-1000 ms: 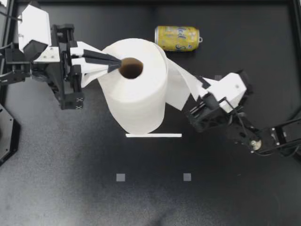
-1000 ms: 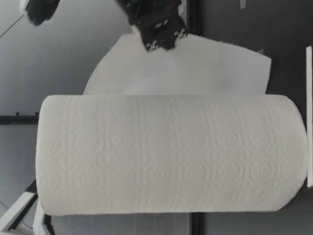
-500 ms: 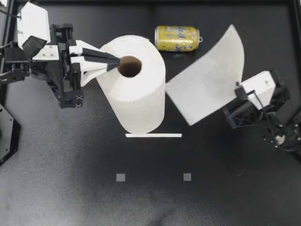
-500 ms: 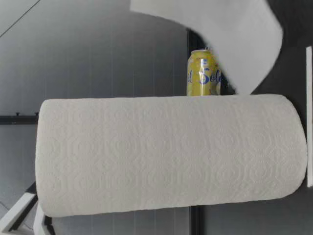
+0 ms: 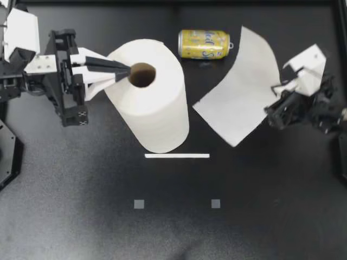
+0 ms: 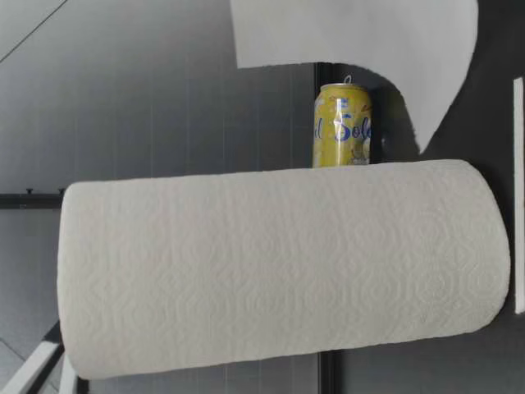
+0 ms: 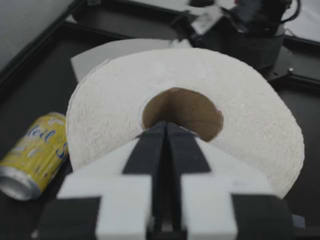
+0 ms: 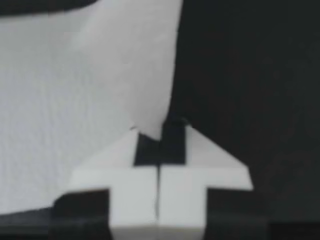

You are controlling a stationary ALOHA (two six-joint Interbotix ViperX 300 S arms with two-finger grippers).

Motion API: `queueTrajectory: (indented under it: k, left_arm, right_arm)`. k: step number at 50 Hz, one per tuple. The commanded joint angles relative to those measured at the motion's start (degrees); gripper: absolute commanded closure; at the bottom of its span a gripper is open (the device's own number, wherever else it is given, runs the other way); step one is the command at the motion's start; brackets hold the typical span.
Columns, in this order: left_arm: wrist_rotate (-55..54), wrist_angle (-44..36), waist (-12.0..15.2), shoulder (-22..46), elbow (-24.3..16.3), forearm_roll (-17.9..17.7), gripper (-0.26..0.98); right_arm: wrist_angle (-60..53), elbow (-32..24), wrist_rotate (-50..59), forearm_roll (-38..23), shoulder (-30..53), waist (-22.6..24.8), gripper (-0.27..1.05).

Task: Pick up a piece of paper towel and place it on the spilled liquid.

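Fingers first: on my left gripper (image 5: 128, 71) they are pressed flat together, black tips at the near rim of the core on top of the paper towel roll (image 5: 154, 108). In the left wrist view the fingers (image 7: 147, 150) show no gap, and I cannot tell whether they bear on the paper. My right gripper (image 5: 275, 96) pinches the edge of a torn-off sheet (image 5: 241, 92); in the right wrist view the fingers (image 8: 172, 145) are closed on the sheet's (image 8: 90, 100) rim.

The sheet hangs over the table between the roll and my right arm, near the yellow can (image 5: 204, 44). The can lies on its side beyond the roll, tab end toward my right arm; its contents are hidden from me. The roll's core (image 5: 142, 75) is a brown cardboard tube, open at the top.

From table height the roll (image 6: 279, 271) fills most of the view, covers part of the can (image 6: 342, 123) and leans slightly. The sheet (image 6: 369, 41) is cut off there, and its gripper is out of sight.

The roll is quilted and thick, the sheet smooth and curved, the table (image 5: 173, 233) matte black.
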Motion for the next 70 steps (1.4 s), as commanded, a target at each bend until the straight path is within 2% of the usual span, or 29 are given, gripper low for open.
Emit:
queueTrajectory:
  k: [1,6,17,31,43,48,54,70]
  left_arm:
    - [-0.1,-1.8,-0.7,-0.6,-0.5,0.5,0.62]
    - [-0.2,-4.4,-0.8,-0.6,-0.5,0.9,0.62]
    - [-0.2,-8.8,-0.8,-1.6,-1.3,2.4,0.62]
    - [-0.4,-9.7,-0.9,-1.8,-2.1,3.3,0.62]
    - [-0.6,-9.8,-1.5,-1.8,-2.1,3.2,0.62]
    - [-0.7,-9.7,-1.6,-1.8,-2.2,3.2,0.62]
    - [-0.7,-9.8,-1.7,-1.8,-2.1,3.2,0.62]
    - [-0.9,-9.6,-1.8,-2.1,-2.1,3.0,0.62]
  right_arm:
    - [-5.2,-0.2,-4.5,2.2,-2.8,-5.4,0.95]
    - [-8.5,-0.4,-12.5,6.7,-4.0,-10.1,0.95]
    - [-8.1,-1.8,-25.6,15.6,-2.5,-14.3,0.95]
    - [-4.9,-5.8,-49.7,28.9,1.0,-21.2,0.95]
    - [-5.9,-11.2,-81.8,48.0,6.9,-30.1,0.95]
    - [-8.9,-12.3,-91.3,52.7,8.8,-33.7,0.95]
    - [-11.1,-13.5,-95.6,54.1,11.7,-36.7,0.95]
    - [-14.9,-21.1,-96.2,54.0,22.0,-39.2,0.95]
